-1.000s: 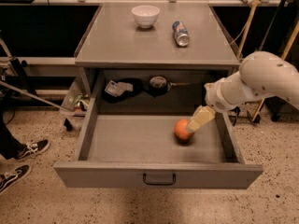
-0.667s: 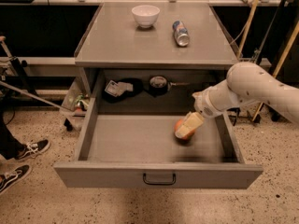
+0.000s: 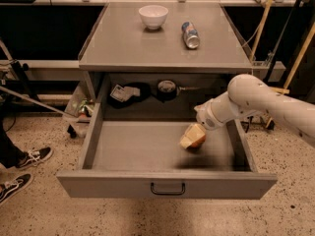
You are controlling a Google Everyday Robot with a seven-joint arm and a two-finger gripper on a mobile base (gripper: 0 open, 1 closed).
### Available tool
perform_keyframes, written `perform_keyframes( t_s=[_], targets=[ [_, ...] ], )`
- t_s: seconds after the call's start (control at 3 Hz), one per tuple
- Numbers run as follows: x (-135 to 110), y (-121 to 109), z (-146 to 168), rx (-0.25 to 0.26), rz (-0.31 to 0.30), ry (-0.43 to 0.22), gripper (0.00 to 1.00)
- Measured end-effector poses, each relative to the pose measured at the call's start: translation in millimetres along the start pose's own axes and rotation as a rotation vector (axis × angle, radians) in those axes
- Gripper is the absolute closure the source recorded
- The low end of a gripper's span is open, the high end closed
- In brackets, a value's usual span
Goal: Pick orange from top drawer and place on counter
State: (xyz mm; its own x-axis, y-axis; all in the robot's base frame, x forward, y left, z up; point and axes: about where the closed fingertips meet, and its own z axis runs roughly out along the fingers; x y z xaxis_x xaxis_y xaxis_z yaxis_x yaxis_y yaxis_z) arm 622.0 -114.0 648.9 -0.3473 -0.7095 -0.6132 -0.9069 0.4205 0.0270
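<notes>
The top drawer stands pulled fully out, its black handle on the front panel. The orange lies on the drawer floor at the right, mostly covered from the left and above by my cream gripper. The gripper reaches down into the drawer from the right on the white arm and sits right on the orange. Only the fruit's lower right edge shows. The counter is the grey top of the cabinet, above and behind the drawer.
A white bowl and a lying can sit at the back of the counter. Dark objects lie in the recess behind the drawer. A person's shoes are on the floor at the left. Poles and cables stand at the right.
The gripper moved left and down from beside the orange onto it, now covering most of the fruit. The orange has stayed in about the same place.
</notes>
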Motion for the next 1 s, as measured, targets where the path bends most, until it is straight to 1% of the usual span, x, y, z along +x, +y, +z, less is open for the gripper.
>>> perform_keyframes(
  t_s=[0.33, 0.67, 1.0],
  targets=[
    [29.7, -20.1, -6.2, 0.023, 0.063, 0.02, 0.0],
    [31.1, -21.4, -6.4, 0.025, 0.065, 0.022, 0.0],
    [31.1, -21.4, -6.4, 0.025, 0.065, 0.022, 0.19]
  ],
)
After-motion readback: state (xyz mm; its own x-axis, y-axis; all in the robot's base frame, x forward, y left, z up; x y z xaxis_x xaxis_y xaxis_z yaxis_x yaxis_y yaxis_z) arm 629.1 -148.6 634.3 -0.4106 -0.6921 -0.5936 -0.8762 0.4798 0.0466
